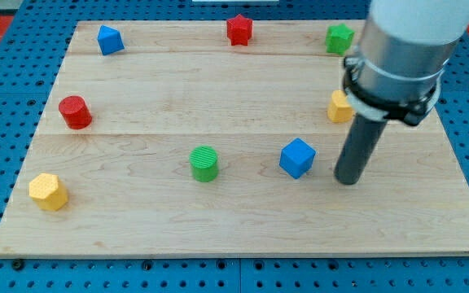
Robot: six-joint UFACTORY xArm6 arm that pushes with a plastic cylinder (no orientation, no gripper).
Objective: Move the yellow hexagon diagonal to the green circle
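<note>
The yellow hexagon (48, 192) lies near the board's lower left corner. The green circle (204, 163) stands in the lower middle of the board, well to the right of the hexagon. My tip (348, 179) rests on the board at the right, just right of a blue cube (297, 157) and far from both the hexagon and the green circle.
A red circle (75, 111) sits at the left. A blue block (109, 39), a red star (239, 29) and a green star (339, 37) line the top. A yellow block (338, 107) is partly hidden behind the arm (401, 49). The wooden board (243, 232) ends at a blue pegboard.
</note>
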